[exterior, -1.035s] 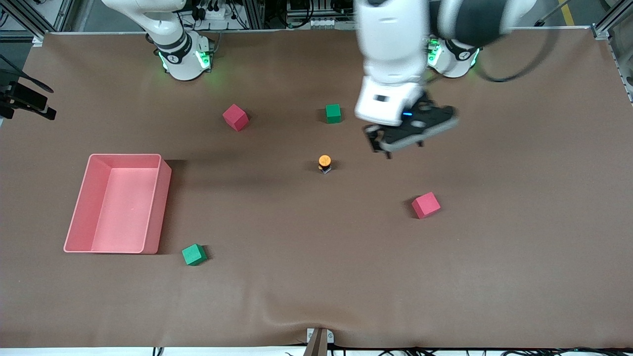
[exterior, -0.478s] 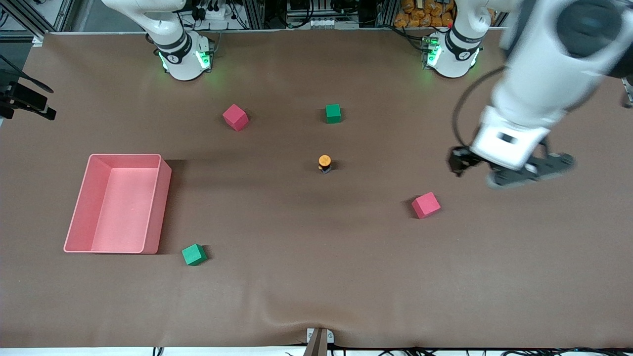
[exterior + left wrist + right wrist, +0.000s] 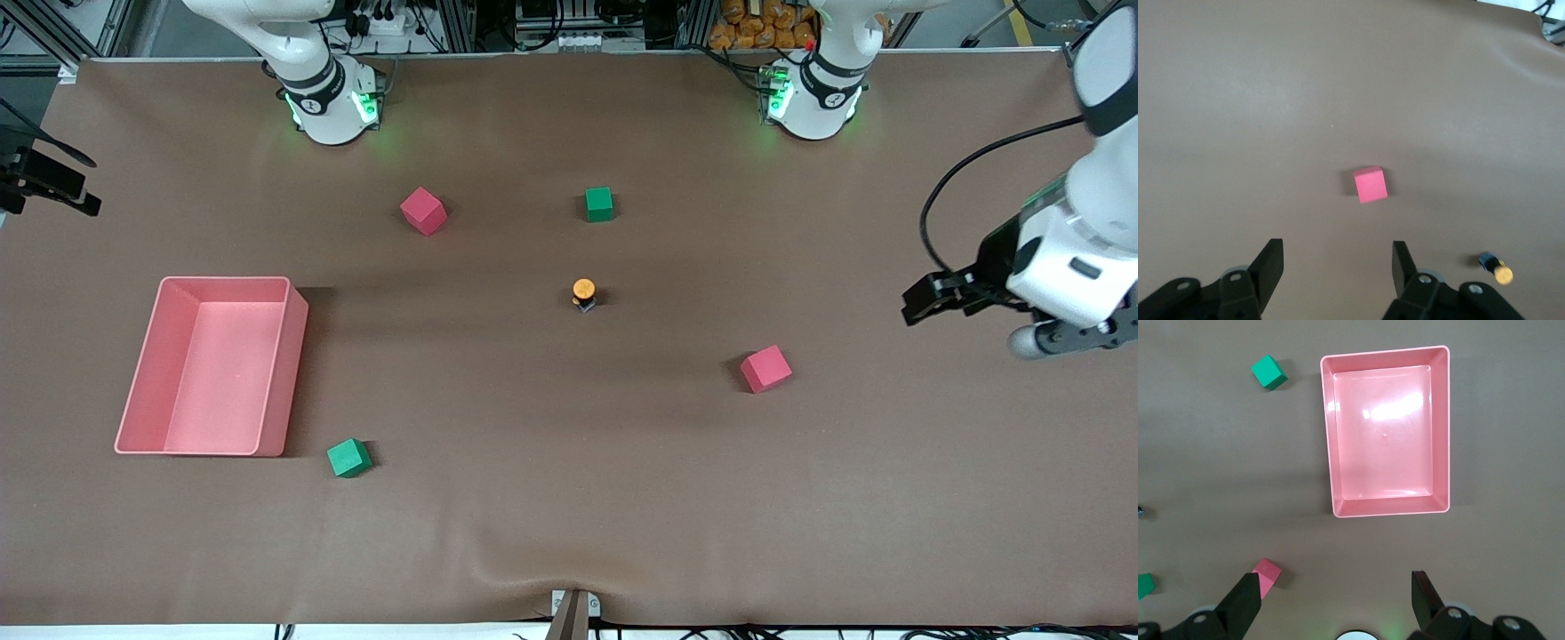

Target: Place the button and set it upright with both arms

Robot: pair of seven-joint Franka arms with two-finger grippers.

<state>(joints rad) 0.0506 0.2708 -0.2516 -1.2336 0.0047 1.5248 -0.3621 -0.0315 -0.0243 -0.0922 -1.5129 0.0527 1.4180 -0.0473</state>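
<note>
On the brown worktop (image 3: 569, 498) sat one pink tray (image 3: 142, 391), two red cubes (image 3: 422, 211) and two green cubes (image 3: 348, 458), one upright button (image 3: 583, 294) mid-worktop — left gripper (image 3: 1337, 267) spread empty near its arm's end, right gripper (image 3: 1336, 595) spread empty over bare worktop near the tray.

No readable text, labels or numbers anywhere.

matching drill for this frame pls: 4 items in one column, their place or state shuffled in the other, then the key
1. button
2. pink tray
3. left gripper
4. right gripper

A. open, high up near the tray
B. empty, toward the right arm's end of the table
C. upright, mid-table, orange cap up
D. open, empty, over the left arm's end of the table

Pairs: 1-C, 2-B, 3-D, 4-A
</note>
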